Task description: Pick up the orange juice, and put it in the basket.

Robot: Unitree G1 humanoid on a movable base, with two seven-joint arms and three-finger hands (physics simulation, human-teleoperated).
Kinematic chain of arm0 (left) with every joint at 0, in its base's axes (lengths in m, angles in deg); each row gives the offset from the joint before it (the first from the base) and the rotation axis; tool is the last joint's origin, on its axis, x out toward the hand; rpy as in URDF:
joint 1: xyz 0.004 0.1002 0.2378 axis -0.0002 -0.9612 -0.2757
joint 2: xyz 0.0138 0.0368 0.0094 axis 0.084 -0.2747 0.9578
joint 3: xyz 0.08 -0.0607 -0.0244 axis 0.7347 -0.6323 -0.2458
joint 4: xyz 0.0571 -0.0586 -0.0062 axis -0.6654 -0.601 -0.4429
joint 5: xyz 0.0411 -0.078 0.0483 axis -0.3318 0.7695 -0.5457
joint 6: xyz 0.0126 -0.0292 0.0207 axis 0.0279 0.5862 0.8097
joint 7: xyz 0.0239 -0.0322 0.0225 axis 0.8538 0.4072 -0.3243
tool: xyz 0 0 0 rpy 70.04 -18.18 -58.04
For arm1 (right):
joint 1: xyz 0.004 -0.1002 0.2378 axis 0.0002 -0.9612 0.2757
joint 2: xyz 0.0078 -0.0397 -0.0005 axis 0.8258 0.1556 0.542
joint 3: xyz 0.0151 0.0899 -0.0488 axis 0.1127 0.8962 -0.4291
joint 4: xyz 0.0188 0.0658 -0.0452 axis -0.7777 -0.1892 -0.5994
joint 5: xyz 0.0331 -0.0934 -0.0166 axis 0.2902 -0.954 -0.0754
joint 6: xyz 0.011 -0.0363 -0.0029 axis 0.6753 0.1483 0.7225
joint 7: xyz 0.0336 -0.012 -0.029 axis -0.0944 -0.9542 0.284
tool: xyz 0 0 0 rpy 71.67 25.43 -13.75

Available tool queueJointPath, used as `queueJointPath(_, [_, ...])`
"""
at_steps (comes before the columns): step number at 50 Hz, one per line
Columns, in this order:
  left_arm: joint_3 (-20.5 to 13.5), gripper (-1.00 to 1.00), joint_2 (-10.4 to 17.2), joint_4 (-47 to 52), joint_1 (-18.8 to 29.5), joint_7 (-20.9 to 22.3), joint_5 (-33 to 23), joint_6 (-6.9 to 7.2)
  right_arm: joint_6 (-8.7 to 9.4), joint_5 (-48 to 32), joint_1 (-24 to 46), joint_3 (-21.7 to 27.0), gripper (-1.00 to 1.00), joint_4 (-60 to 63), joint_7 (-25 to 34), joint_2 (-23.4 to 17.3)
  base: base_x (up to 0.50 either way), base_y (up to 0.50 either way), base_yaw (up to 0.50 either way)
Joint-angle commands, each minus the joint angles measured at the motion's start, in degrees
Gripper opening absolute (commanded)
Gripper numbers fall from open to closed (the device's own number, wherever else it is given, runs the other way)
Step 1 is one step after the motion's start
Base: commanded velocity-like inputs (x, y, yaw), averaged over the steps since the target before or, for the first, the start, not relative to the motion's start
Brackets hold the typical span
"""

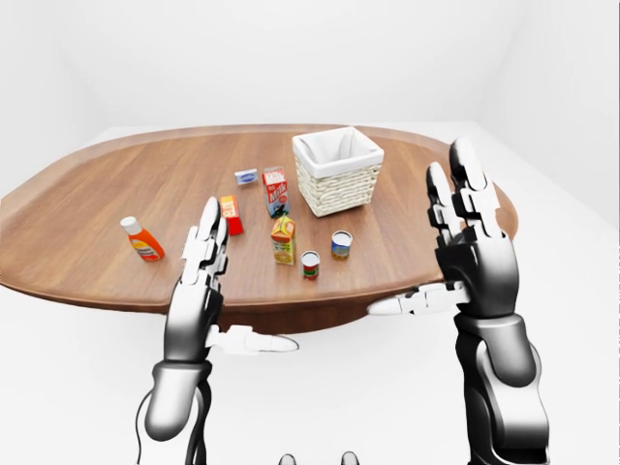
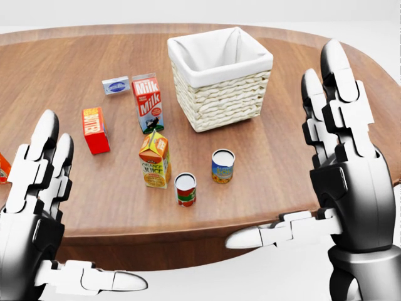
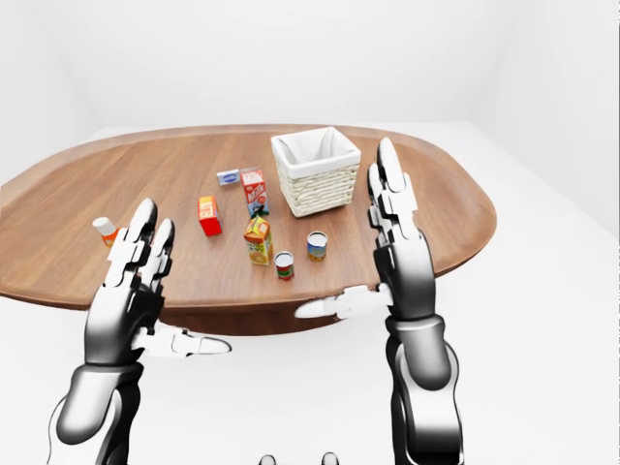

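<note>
In plain white room, oval brown wooden table (image 1: 87,223) filling middle of eye views. Head view, left to right: silver-black left hand (image 2: 31,213) hovering fingers spread, holding nothing; orange-and-yellow orange juice carton (image 2: 155,160) standing upright between hands, nearer left, touching neither; white-lined woven wicker basket (image 2: 219,94) sitting above-right of carton, well apart; silver-black right hand (image 2: 341,175) hanging fully spread, gripping nothing.

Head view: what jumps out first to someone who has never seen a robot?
Two big black-and-silver hands, the left hand and the right hand, are raised with fingers spread open at the picture's two sides, holding nothing. Between them on the wooden table stand an orange juice carton and, above and to its right, a white-lined wicker basket.
</note>
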Motion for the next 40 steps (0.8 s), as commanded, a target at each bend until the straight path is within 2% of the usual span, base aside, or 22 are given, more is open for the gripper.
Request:
queueJointPath(1, [0.23, 1.0, -0.28, 2.81, -0.41, 0.15, -2.2, 0.0, 0.0, -0.13, 2.05, 1.04, 1.0, 3.9, -0.07, -0.85, 0.27, -0.49, 0.0])
queueJointPath(8, [-0.79, 1.0, -0.64, 3.51, -0.64, 0.65, -0.7, 0.0, 0.0, 0.31, 1.22, 1.09, 1.0, 3.62, -0.13, -0.74, 0.27, -0.48, 0.0])
queueJointPath(16, [-0.46, 1.0, -0.6, 3.09, -0.78, 0.51, -0.62, 0.0, 0.0, 1.07, 0.57, 1.18, 1.0, 3.63, -0.13, -0.58, 0.27, -0.48, 0.0])
queueJointPath(20, [-0.17, 1.0, -0.81, -1.88, -0.57, -0.24, -0.55, 0.0, 0.0, 1.18, 1.09, 1.34, 1.0, 2.51, -0.4, -0.63, 0.27, -0.49, 0.0])
queueJointPath(25, [-0.34, 1.0, -0.51, -0.98, -0.56, -0.03, 0.13, 0.0, 0.0, -0.27, 1.18, 1.38, 1.0, 3.14, -1.03, -0.7, 0.31, -0.46, 0.0])
queueJointPath(40, [0.57, 1.0, -0.52, 2.47, -1.33, 0.24, 1.21, 0.0, 0.0, -3.37, 0.26, -0.13, 1.0, 3.07, -0.17, -0.53, 0.48, 0.02, 0.0])
